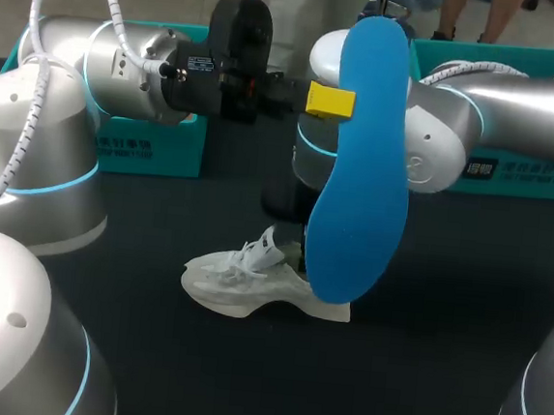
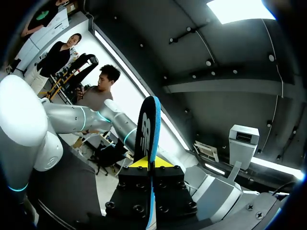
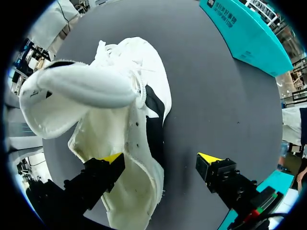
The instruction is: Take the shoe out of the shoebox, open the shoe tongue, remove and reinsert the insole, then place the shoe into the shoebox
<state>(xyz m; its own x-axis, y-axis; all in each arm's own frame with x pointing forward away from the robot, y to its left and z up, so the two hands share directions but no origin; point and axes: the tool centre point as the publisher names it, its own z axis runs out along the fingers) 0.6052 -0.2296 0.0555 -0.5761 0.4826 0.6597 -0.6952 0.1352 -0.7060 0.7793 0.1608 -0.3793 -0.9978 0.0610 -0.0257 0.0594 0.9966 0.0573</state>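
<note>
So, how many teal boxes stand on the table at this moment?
2. The left teal box stands at the back left of the table; the right teal box stands at the back right. Both are partly covered, so another could be hidden.

Dark print in rows on the front wall of the left teal box, too blurred to make out. On the right teal box, a short run of white characters just beside the right arm's elbow and a longer line after it, likewise unreadable. In the right wrist view, dark print along the wall of a teal box; cannot tell which of the two. On the blue insole, seen nearly edge-on in the left wrist view, a white logo, foreshortened. On the black body behind the left hand, a small white label, lettering too tiny to read.
</note>
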